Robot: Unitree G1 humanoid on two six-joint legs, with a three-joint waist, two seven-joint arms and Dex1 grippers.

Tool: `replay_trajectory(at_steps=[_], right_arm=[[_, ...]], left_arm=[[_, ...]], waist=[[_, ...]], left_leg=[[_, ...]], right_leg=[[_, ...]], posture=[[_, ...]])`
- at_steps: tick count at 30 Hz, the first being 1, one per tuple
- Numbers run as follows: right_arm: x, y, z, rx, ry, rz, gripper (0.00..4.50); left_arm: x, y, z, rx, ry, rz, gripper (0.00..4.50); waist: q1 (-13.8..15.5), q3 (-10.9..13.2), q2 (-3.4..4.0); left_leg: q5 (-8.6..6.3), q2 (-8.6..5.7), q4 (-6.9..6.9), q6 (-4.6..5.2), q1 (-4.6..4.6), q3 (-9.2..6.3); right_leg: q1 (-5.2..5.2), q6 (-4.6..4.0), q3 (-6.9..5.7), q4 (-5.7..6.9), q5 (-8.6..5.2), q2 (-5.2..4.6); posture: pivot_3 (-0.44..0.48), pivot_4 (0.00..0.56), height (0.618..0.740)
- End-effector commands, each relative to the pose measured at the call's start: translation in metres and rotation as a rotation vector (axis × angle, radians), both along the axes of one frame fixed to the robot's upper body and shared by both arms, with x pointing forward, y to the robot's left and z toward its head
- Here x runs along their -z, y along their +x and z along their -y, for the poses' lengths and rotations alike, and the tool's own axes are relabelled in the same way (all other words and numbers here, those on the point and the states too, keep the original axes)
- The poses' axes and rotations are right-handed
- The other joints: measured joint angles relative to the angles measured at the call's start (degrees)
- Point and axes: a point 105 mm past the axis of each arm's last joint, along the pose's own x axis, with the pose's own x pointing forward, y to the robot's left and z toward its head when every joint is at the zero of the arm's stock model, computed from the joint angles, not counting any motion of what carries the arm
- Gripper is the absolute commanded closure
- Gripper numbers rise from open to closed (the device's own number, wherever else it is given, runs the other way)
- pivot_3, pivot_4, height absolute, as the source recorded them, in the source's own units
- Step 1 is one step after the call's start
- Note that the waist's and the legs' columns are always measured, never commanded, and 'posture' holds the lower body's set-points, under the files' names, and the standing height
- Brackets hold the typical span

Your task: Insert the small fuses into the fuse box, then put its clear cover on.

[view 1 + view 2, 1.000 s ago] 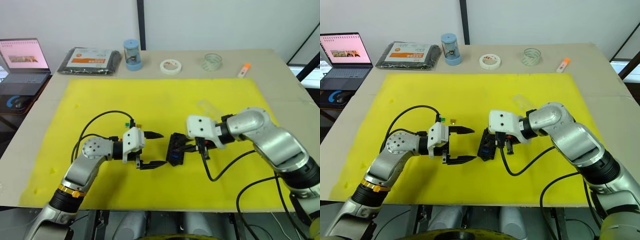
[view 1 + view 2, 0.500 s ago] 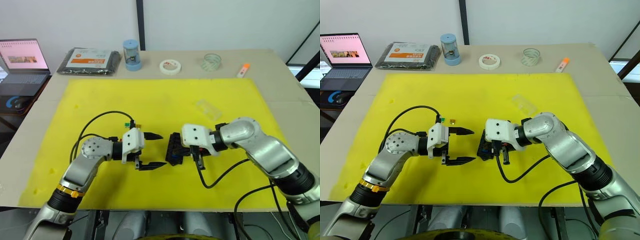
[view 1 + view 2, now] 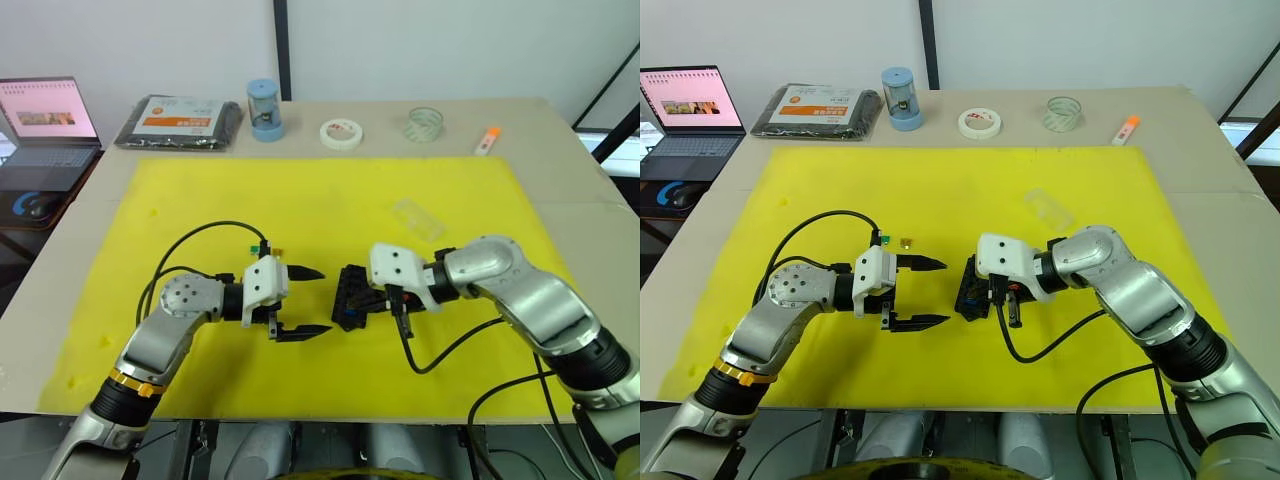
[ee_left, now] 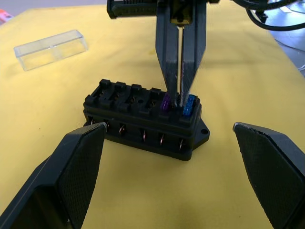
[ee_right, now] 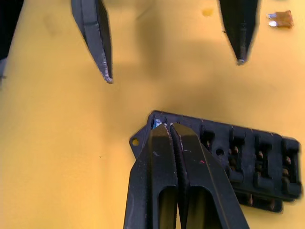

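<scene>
The black fuse box point(image 3: 350, 297) lies on the yellow mat point(image 3: 300, 190), with a purple fuse point(image 4: 166, 101) and a blue fuse point(image 4: 189, 106) seated at one end. My right gripper point(image 4: 180, 102) is shut, its tips pressed on the box top between those two fuses. To the left of the box, my left gripper point(image 3: 325, 300) is open and apart from it. A teal fuse point(image 3: 883, 239) and a brown fuse point(image 3: 906, 242) lie loose behind the left gripper. The clear cover point(image 3: 416, 219) rests on the mat behind the right arm.
Along the table's back edge stand a laptop point(image 3: 45, 120), a black packet with an orange label point(image 3: 180, 120), a blue cylinder point(image 3: 263, 110), a white tape roll point(image 3: 341, 132), a clear tape roll point(image 3: 424, 123) and an orange marker point(image 3: 487, 140).
My right forearm has dropped lower and its gripper has settled onto the box's end. The left gripper and the fuse box have stayed put.
</scene>
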Motion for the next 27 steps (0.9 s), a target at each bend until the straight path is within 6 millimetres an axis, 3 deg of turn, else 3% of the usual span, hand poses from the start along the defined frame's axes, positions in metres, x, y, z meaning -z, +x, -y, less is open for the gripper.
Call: replay_trajectory(at_steps=[1,27], right_arm=[[-0.018,0.001,-0.004,-0.007,0.04,0.049,4.47],[0.03,0.003,0.011,0.036,-0.07,-0.009,4.47]], left_arm=[[-0.012,-0.003,0.004,0.019,-0.022,0.042,0.0],[-0.014,-0.004,0.003,0.014,-0.004,0.041,0.0]], waist=[[0.0,0.0,0.0],[0.0,0.0,-0.02]], left_leg=[[0.0,0.0,-0.01,0.0,0.0,-0.01],[0.0,0.0,0.0,0.0,0.05,0.0]], right_leg=[[0.0,0.0,0.0,0.0,0.0,0.0],[0.06,0.0,0.0,0.0,0.0,0.0]], posture=[[0.0,0.15,0.74],[0.0,0.15,0.74]])
